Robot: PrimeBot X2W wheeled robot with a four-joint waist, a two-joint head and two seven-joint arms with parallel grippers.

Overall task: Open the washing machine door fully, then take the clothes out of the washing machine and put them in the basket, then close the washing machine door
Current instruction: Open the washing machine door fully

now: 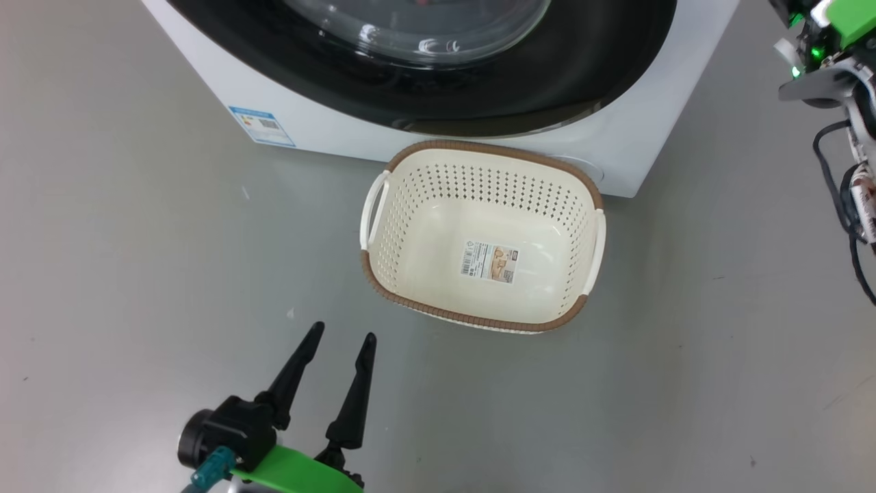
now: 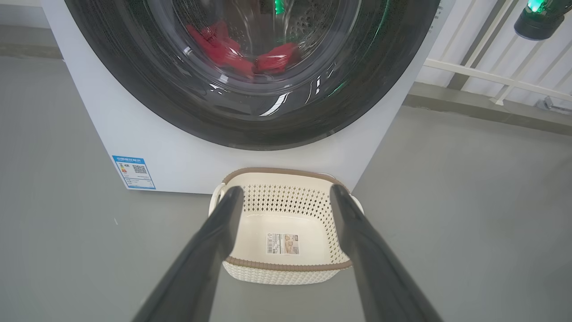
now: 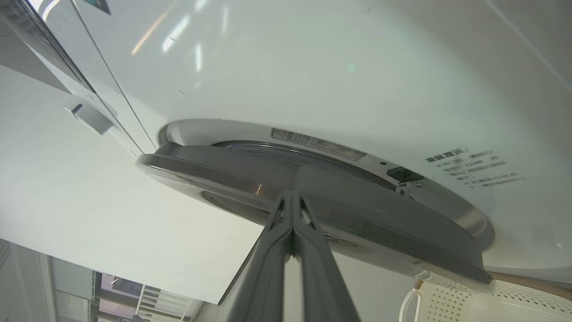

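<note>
The white washing machine stands at the top of the head view. Its door, a black ring round a clear glass bowl, shows in the right wrist view a little off the machine's front, with the latch slot uncovered. My right gripper is shut with nothing between the fingers, its tips at the door's rim. Red clothes lie in the drum behind the glass. The cream basket sits on the floor against the machine, holding nothing. My left gripper hangs open, short of the basket.
A blue label marks the machine's lower left corner. My right arm's wrist, with green parts and dangling black cables, is at the top right of the head view. A white railing runs to the right of the machine. Grey floor surrounds the basket.
</note>
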